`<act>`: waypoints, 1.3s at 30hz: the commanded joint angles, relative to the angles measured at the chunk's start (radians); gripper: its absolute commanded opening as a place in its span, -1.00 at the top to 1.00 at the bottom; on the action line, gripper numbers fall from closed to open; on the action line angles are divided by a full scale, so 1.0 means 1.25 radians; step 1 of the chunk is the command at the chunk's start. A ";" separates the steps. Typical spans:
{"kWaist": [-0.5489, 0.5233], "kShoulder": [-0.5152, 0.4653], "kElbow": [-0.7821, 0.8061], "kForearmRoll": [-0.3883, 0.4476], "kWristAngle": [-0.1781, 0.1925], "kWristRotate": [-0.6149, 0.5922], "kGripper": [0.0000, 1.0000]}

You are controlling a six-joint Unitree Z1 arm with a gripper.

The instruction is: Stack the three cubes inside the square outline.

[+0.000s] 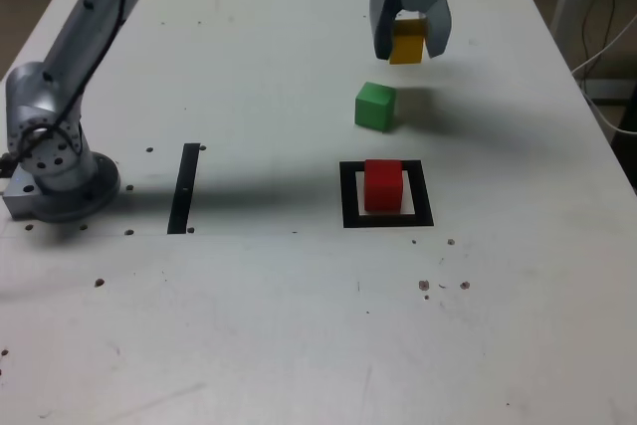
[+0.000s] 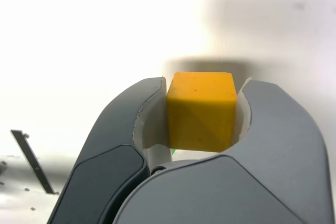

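Though no brand, label or writing can be read on anything in either view, the colours are plain. At the far edge of the table (image 1: 299, 325), toward the exterior view's right, the gripper (image 1: 409, 39) is clamped on the yellow cube (image 1: 407, 45), one jaw pressed to each side face; the wrist view shows the cube (image 2: 201, 111) wedged between the pale inner pads (image 2: 150, 124), its top and front faces clear. It hangs above the table, with its shadow on the surface below. Just nearer than it, the green cube (image 1: 376, 106) sits alone on the table. Nearer still, the red cube (image 1: 382, 185) stands inside the square outline (image 1: 348, 196), on its white centre. A black strip (image 1: 184, 188) lies toward the exterior view's left, beside the arm's base (image 1: 55, 171).
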 commanded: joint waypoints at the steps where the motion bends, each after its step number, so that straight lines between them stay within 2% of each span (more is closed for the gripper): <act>1: -0.011 -0.022 0.023 -0.005 -0.002 -0.007 0.46; 13: -0.096 -0.142 0.171 -0.043 -0.006 -0.059 0.46; 19: -0.146 -0.183 0.242 -0.072 -0.026 -0.098 0.46; 25: -0.204 -0.206 0.295 -0.105 -0.051 -0.141 0.46; 39: -0.315 -0.211 0.330 -0.112 -0.066 -0.228 0.46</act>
